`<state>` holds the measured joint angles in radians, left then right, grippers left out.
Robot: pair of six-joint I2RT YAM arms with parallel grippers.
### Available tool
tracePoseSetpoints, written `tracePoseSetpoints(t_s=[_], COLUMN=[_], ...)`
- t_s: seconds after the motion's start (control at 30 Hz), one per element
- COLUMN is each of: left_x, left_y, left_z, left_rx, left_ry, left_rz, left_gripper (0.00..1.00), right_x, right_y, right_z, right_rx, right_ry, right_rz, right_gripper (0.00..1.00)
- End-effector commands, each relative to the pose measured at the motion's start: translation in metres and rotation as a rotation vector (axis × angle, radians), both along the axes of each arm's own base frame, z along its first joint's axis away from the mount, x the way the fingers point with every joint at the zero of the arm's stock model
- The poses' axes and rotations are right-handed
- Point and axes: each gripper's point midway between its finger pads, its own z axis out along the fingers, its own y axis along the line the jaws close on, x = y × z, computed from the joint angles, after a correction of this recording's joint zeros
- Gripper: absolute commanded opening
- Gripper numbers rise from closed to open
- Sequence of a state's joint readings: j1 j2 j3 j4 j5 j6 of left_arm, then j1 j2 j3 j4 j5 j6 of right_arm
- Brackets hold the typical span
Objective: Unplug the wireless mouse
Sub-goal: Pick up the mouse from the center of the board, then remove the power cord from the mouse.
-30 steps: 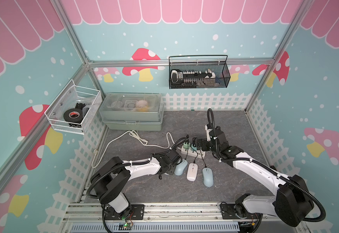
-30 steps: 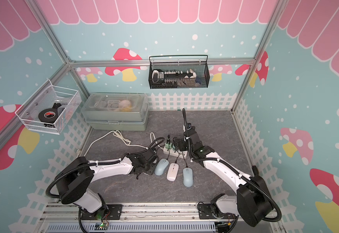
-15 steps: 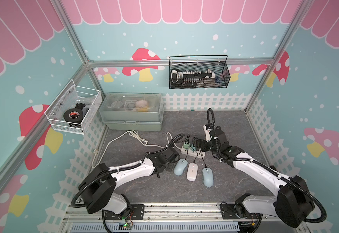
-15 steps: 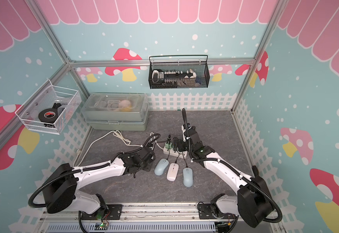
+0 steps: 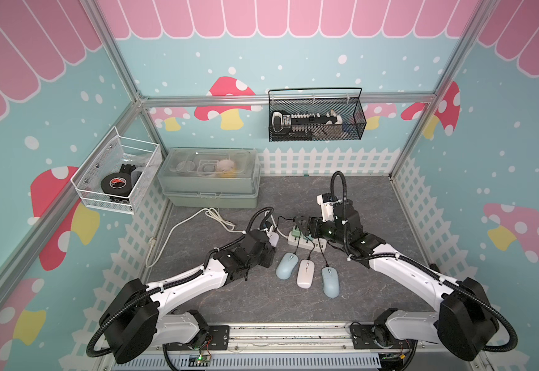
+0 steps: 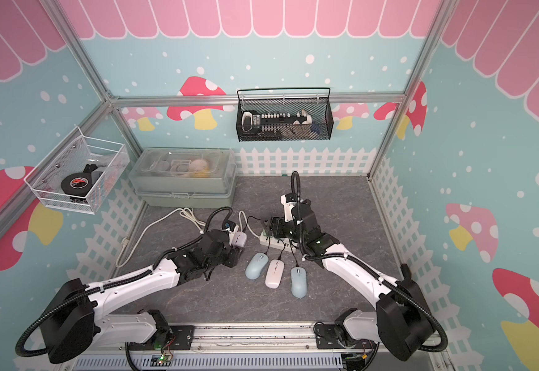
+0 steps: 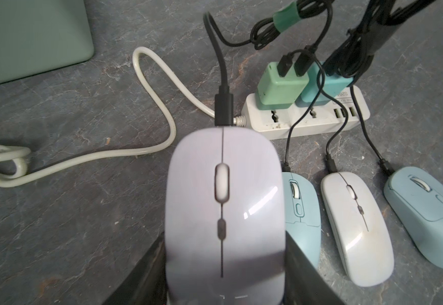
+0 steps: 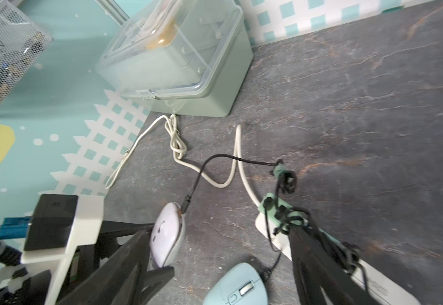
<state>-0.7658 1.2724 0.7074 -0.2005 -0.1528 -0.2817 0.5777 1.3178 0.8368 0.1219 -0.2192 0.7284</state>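
A pale lilac wireless mouse (image 7: 224, 211) sits between the black fingers (image 7: 146, 274) of my left gripper (image 7: 224, 287), which is shut on its rear sides. A black cable's plug (image 7: 224, 108) is seated in the mouse's nose. In both top views the mouse (image 5: 273, 239) (image 6: 239, 239) is held just left of the white power strip (image 5: 306, 244) (image 6: 274, 244). My right gripper (image 5: 300, 222) (image 8: 220, 264) hovers open over the strip's left end, gripping nothing. The mouse (image 8: 167, 232) and plug (image 8: 186, 204) lie ahead of it.
Three more mice lie in a row in front of the strip: blue (image 5: 287, 265), white (image 5: 305, 273), blue (image 5: 330, 282), each on a black cable. Green (image 7: 281, 87) and teal (image 7: 328, 87) chargers stand in the strip. A white cord (image 5: 191, 221) and green storage box (image 5: 210, 178) lie behind to the left.
My left arm has risen and carried the lilac mouse slightly toward the back. My right gripper has edged left over the strip and its jaws have narrowed a little.
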Motion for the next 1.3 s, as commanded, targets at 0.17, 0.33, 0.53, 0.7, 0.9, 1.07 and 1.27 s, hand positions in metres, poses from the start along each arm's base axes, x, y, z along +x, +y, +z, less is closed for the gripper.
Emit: tracePoseSetpoints(t_s=[0.17,0.33,0.53,0.7,0.9,1.07,1.27], left_x=[0.009,0.009,0.009,0.007,0.004,0.001,0.001], left_y=[-0.006,-0.007,-0.008,-0.006,0.0,0.003,0.003], left_z=[0.021,0.022,0.023,0.028,0.035,0.032,0.03], left_rx=[-0.087,-0.109,-0.119,-0.128,-0.142,-0.143,-0.138], left_ry=[-0.063,-0.067,-0.067,-0.078,-0.1,-0.094,-0.087], left_rz=[-0.03,-0.037,-0.044,-0.039,-0.028,-0.032,-0.03], left_gripper=[0.35,0.36,0.35,0.35,0.35,0.36,0.36], right_x=[-0.002,-0.002,0.0,0.001,0.001,0.003,0.004], right_y=[0.047,0.062,0.078,0.087,0.092,0.096,0.101], right_z=[-0.014,-0.013,-0.013,-0.012,-0.012,-0.012,-0.014], right_rx=[0.099,0.118,0.126,0.141,0.135,0.143,0.153], right_ry=[0.088,0.094,0.101,0.104,0.096,0.096,0.107], right_rz=[0.102,0.132,0.163,0.18,0.186,0.194,0.207], right_gripper=[0.64,0.61,0.61,0.59,0.57,0.53,0.44])
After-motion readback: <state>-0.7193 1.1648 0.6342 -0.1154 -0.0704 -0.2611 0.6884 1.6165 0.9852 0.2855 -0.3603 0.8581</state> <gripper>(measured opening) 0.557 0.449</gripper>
